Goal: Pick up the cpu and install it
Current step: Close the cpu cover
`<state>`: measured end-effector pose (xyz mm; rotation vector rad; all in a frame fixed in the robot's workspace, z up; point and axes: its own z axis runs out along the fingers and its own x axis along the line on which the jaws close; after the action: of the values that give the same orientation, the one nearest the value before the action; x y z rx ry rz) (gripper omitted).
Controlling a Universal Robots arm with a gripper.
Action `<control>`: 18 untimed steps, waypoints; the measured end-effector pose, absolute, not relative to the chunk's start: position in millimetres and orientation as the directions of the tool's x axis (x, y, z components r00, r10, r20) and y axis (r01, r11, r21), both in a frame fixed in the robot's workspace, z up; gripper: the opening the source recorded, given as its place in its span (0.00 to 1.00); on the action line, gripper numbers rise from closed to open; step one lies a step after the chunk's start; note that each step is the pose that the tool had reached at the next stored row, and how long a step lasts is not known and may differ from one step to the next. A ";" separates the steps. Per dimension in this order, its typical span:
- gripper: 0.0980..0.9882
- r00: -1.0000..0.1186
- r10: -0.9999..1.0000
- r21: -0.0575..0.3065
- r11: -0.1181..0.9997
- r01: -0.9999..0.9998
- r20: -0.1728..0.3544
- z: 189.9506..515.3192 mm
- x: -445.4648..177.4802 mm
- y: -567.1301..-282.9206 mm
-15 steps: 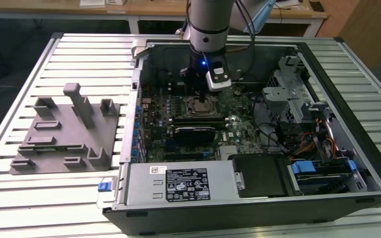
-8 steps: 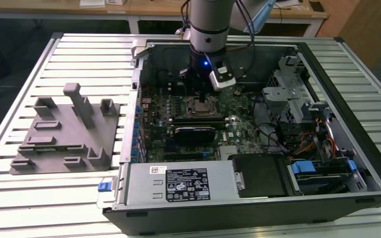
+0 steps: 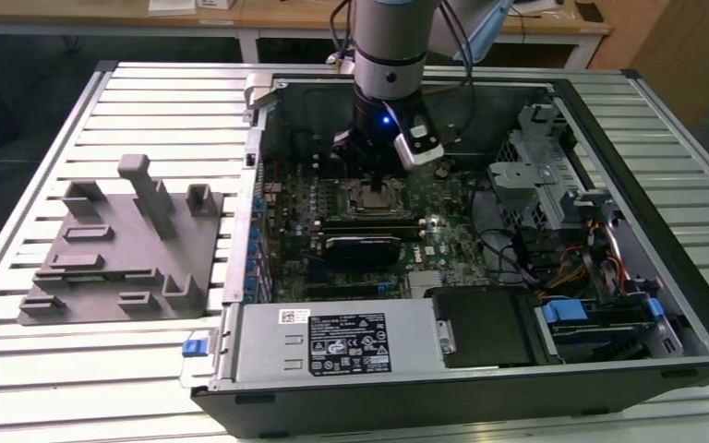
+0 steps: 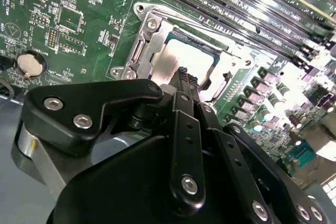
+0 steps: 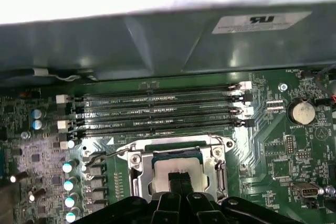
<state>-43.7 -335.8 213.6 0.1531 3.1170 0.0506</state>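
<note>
Directly under the gripper [image 5: 179,178], which is closed and empty, the cpu [image 5: 176,164] lies in the socket [image 5: 135,178].

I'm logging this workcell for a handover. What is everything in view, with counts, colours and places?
table: one, silvery slatted metal, under everything.
computer case: one, black, lying open on the table.
motherboard: one, green, inside the case.
socket frame: one, metal, on the motherboard.
cpu: one, silvery, lying within the socket frame.
memory slots: more than four, dark, beside the socket frame.
coin battery: one, silvery, on the motherboard.
power supply: one, silver-grey, inside the case.
fixture block: one, grey, on the table at the exterior view's left of the case.
arm: one, silver-grey, above the socket frame.
gripper: one, black, jaws close together over the cpu.
</note>
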 end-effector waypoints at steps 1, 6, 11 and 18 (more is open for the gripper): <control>0.01 -0.995 0.096 0.033 0.995 0.096 -0.019 213.3 -43.7 -337.0; 0.01 -0.996 0.093 0.033 0.995 0.092 -0.019 212.3 -43.7 -344.4; 0.01 -0.996 0.092 0.034 0.995 0.091 -0.019 211.6 -47.2 -346.1; 0.01 -0.996 0.092 0.033 0.995 0.091 -0.019 211.0 -57.2 -346.2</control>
<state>-57.2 -346.2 211.0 0.1433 3.1177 0.0506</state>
